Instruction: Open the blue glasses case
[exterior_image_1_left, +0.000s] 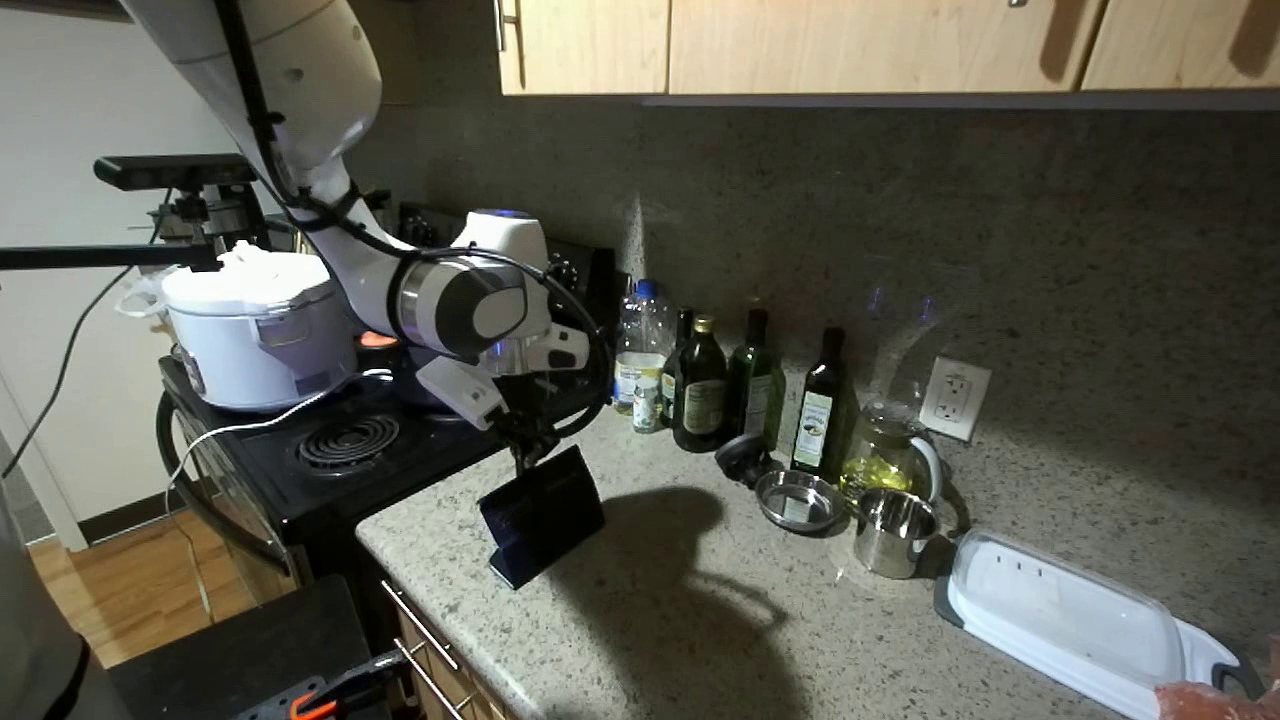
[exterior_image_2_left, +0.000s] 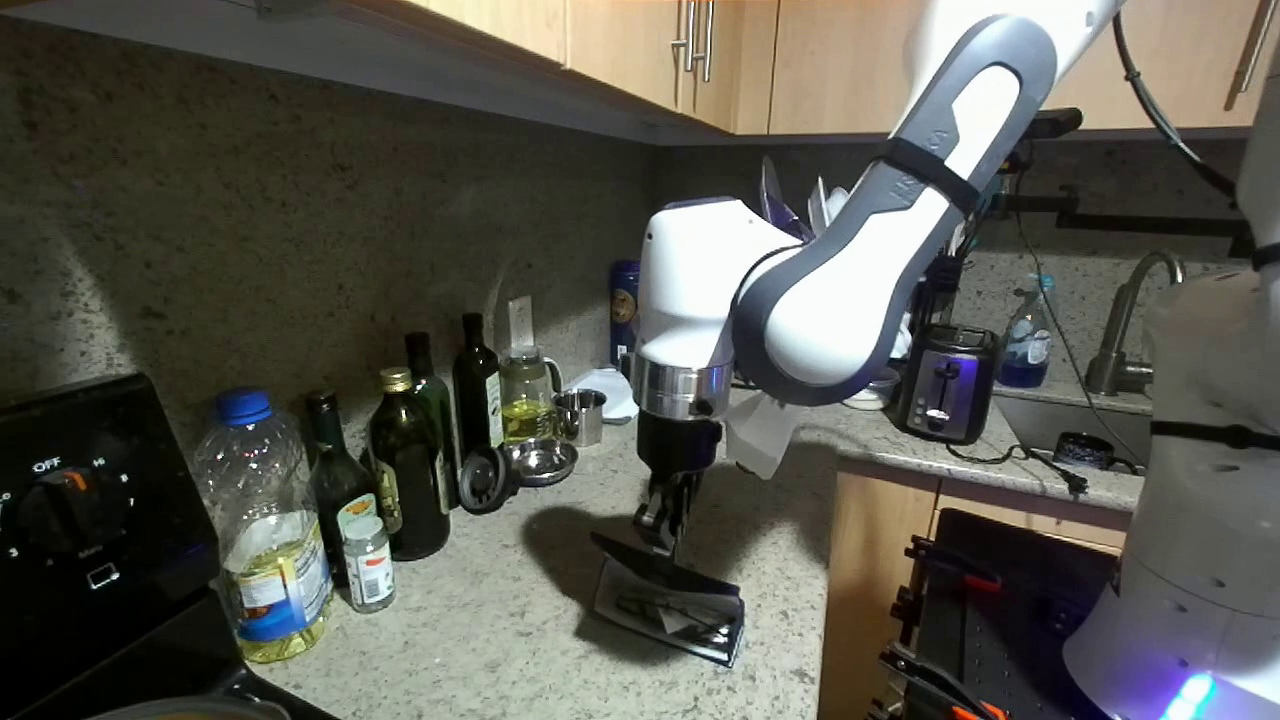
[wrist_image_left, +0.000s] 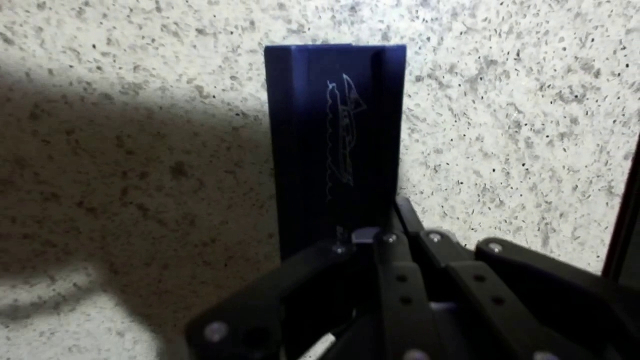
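Note:
The dark navy-blue glasses case (exterior_image_1_left: 545, 515) is near the stove end of the counter. It also shows in an exterior view (exterior_image_2_left: 692, 580), where the lid stands partly raised from the base and the dark interior shows through the gap. Something greyish shows inside, too dark to tell. My gripper (exterior_image_1_left: 524, 455) points down at the lid's upper edge; it also shows there in an exterior view (exterior_image_2_left: 658, 545). In the wrist view the fingers (wrist_image_left: 399, 216) are nearly together at the right long edge of the case (wrist_image_left: 310, 150), with that edge between them. The case's near end is hidden behind the fingers.
Several bottles (exterior_image_1_left: 700, 395) stand along the wall behind the case. A steel dish (exterior_image_1_left: 800, 502), a steel cup (exterior_image_1_left: 895, 535) and a glass jug (exterior_image_1_left: 885, 460) are farther along. A white tray (exterior_image_1_left: 1065, 610) lies at the far end. The stove (exterior_image_1_left: 350, 440) adjoins the counter.

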